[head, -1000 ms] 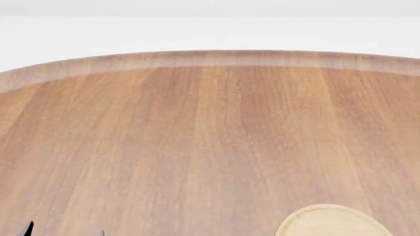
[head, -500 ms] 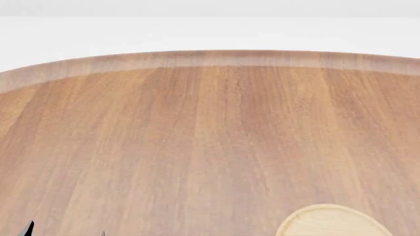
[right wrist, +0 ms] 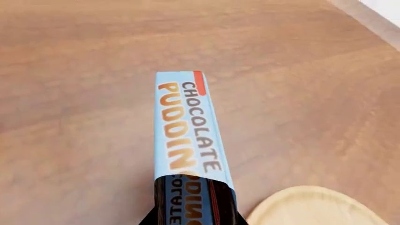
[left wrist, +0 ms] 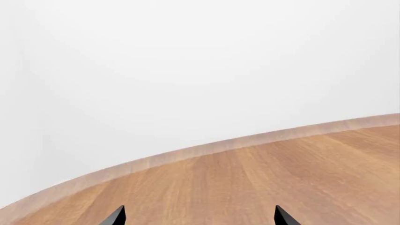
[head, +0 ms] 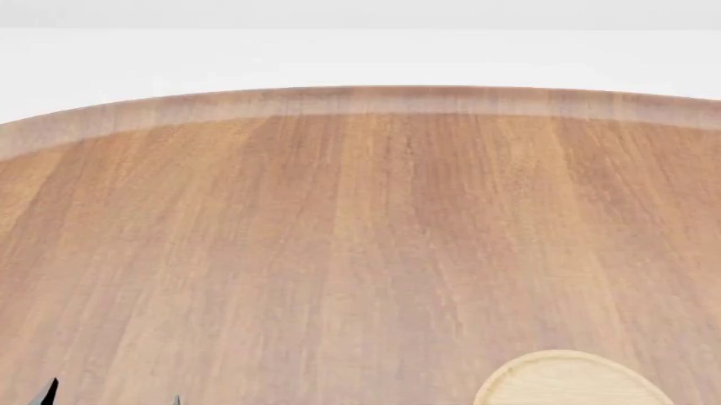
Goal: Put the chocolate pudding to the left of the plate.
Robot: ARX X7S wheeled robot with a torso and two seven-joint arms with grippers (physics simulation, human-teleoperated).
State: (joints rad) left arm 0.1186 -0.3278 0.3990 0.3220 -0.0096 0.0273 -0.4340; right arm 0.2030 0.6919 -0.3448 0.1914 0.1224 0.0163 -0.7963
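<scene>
In the right wrist view my right gripper (right wrist: 192,219) is shut on the chocolate pudding (right wrist: 186,136), a light blue box with a dark brown end and a red edge, held above the wooden table. The plate (right wrist: 319,207), a light-wood disc, lies on the table just beside the box's gripped end. In the head view only the plate's far rim (head: 575,378) shows at the lower right, and the right gripper and box are out of view. My left gripper (left wrist: 198,217) is open and empty over bare table; its two dark tips also show at the head view's lower left (head: 111,395).
The round wooden table (head: 360,236) fills the head view, with its curved far edge (head: 360,99) against a white background. The table edge (left wrist: 187,154) also crosses the left wrist view. No mugs are in view.
</scene>
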